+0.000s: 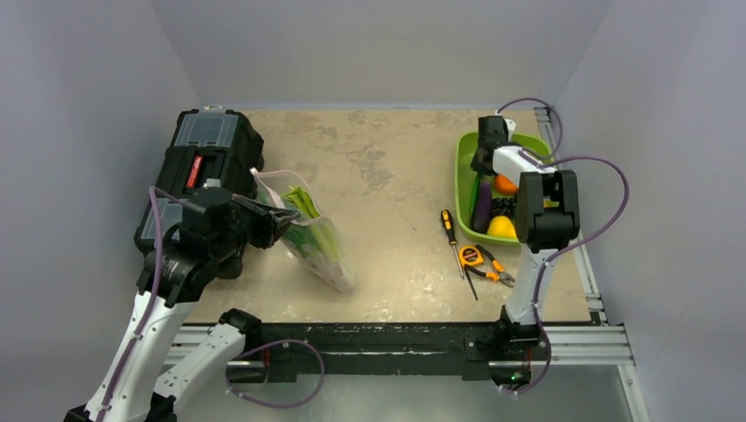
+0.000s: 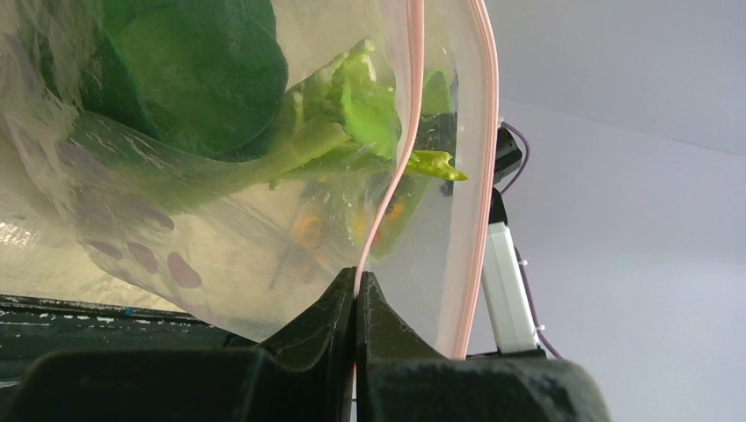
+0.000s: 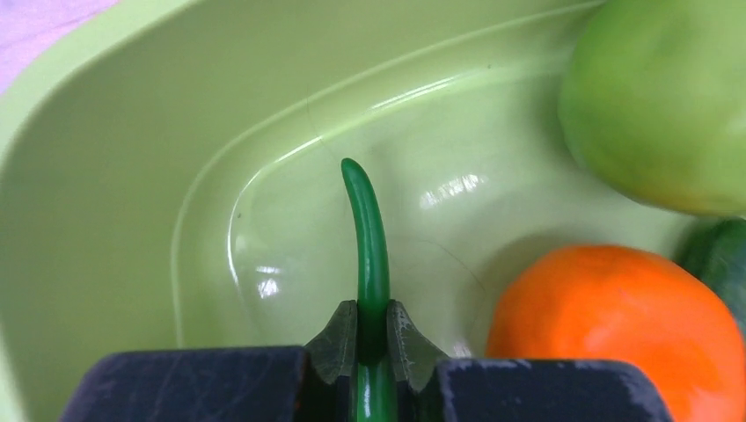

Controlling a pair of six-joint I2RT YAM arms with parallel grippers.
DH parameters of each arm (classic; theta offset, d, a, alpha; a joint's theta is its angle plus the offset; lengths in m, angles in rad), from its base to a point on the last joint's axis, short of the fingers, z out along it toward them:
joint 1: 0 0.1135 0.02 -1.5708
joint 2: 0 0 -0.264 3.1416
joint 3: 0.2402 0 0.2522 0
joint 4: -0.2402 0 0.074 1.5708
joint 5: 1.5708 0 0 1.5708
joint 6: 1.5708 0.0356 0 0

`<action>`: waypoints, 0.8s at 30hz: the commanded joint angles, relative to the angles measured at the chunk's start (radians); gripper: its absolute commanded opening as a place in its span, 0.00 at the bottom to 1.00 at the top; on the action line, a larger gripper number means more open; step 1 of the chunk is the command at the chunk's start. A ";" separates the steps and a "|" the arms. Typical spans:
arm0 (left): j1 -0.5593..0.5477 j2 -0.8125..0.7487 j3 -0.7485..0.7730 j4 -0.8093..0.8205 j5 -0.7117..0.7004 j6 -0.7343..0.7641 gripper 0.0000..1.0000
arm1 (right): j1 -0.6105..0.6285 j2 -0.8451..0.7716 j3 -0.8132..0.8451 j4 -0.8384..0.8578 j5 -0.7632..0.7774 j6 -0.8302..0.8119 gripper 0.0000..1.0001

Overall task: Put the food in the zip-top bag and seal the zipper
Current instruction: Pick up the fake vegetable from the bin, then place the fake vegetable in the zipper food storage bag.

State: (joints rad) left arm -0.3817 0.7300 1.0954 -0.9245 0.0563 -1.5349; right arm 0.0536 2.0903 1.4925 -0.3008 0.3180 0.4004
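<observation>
The clear zip-top bag [image 1: 327, 255] stands tilted on the table's left, beside the toolbox. Leafy green food [image 1: 308, 214] lies inside it; in the left wrist view the dark leaves [image 2: 202, 79] and pale stalks fill the bag. My left gripper [image 2: 356, 280] is shut on one side of the pink zipper [image 2: 410, 132], and the mouth gapes, with the other strip [image 2: 482, 176] standing apart. My right gripper [image 3: 371, 309] is down inside the lime-green bin [image 3: 106, 176], shut on a thin dark-green stem-like piece [image 3: 369, 233] that curves up from between the fingers.
The bin [image 1: 463, 189] at the right holds an orange fruit [image 3: 616, 325], a green fruit [image 3: 660, 97], a purple eggplant [image 1: 482, 207] and a yellow fruit [image 1: 501, 227]. A screwdriver [image 1: 450, 230], tape measure [image 1: 471, 256] and pliers [image 1: 494, 273] lie beside it. A black toolbox [image 1: 207, 154] stands far left.
</observation>
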 commanded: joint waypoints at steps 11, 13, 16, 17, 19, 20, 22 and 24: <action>0.004 -0.012 0.000 0.016 0.021 -0.008 0.00 | -0.003 -0.726 -0.346 0.627 -0.323 -0.060 0.00; 0.003 -0.017 -0.007 0.019 0.023 -0.010 0.00 | -0.001 -0.756 -0.324 0.627 -0.460 -0.022 0.00; 0.003 -0.019 -0.008 0.022 0.019 -0.010 0.00 | 0.018 -0.804 -0.349 0.773 -0.727 0.106 0.00; 0.004 -0.016 -0.008 0.026 0.021 -0.010 0.00 | 0.036 -0.818 -0.359 0.836 -0.796 0.152 0.00; 0.003 -0.010 -0.008 0.034 0.030 -0.009 0.00 | 0.097 -0.839 -0.354 0.926 -0.906 0.213 0.00; 0.003 -0.007 -0.008 0.036 0.034 -0.007 0.00 | 0.144 -0.845 -0.326 0.904 -0.922 0.202 0.00; 0.003 -0.001 -0.008 0.037 0.041 -0.003 0.00 | 0.262 -0.858 -0.256 0.822 -0.931 0.139 0.00; 0.003 0.002 -0.009 0.036 0.042 -0.001 0.00 | 0.357 -0.869 -0.213 0.796 -0.927 0.102 0.00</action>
State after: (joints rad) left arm -0.3817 0.7231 1.0908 -0.9257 0.0757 -1.5345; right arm 0.2550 1.2842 1.1648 0.4534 -0.4606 0.5282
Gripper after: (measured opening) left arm 0.006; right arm 0.060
